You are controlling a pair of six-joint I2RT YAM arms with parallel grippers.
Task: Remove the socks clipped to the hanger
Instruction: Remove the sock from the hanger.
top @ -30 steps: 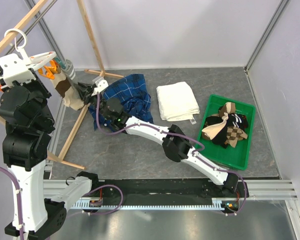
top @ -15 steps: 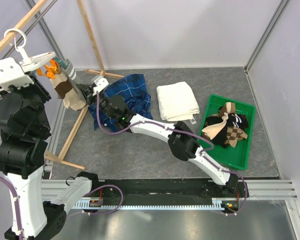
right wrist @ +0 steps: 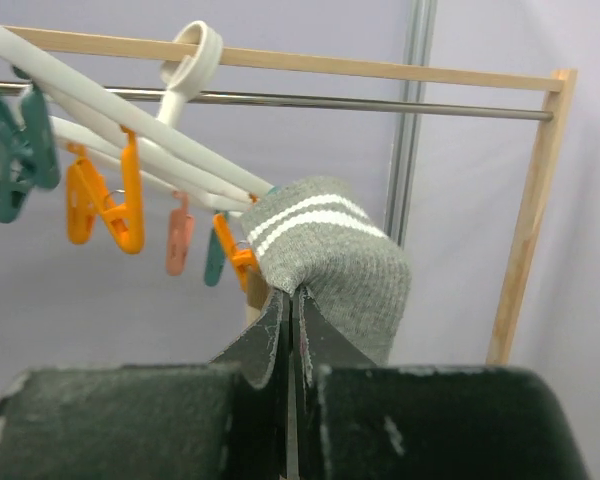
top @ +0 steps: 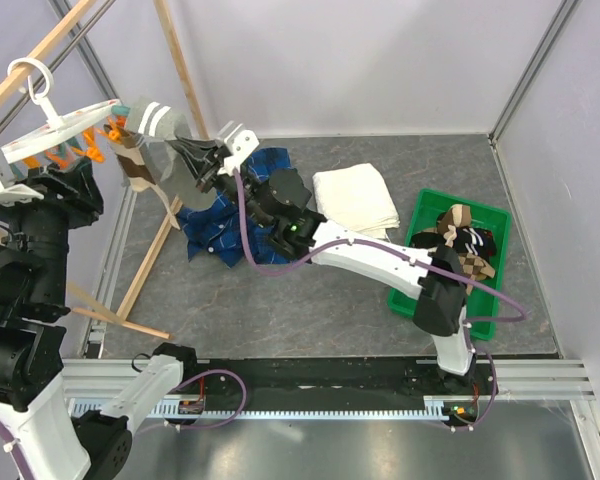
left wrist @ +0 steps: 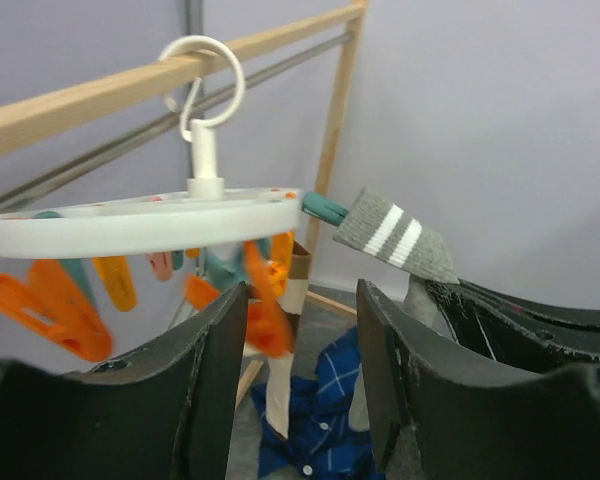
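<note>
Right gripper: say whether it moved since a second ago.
Yes. The right gripper, shut on the grey sock, has shifted rightward and up the top view, nearer the white towel.

At my far left the hanger (top: pixel 60 127) hangs from the pole (top: pixel 30 60); rightward on the tabletop (top: pixel 310 300) lie shirt (top: pixel 208 228), towel (top: pixel 355 200), then the tray (top: pixel 480 207) holding socks (top: pixel 465 250).

Blue plaid shirt (top: pixel 208 228) lies crumpled on the grey desk (top: pixel 310 300), right at the foot of the wooden rack (top: pixel 180 70) on the far left. Folded white towel (top: pixel 355 202) sits close beside it. Green bin (top: pixel 460 200) is further right, set at a slant. A metal rod (right wrist: pixel 280 100) runs under the rack's top bar.
</note>
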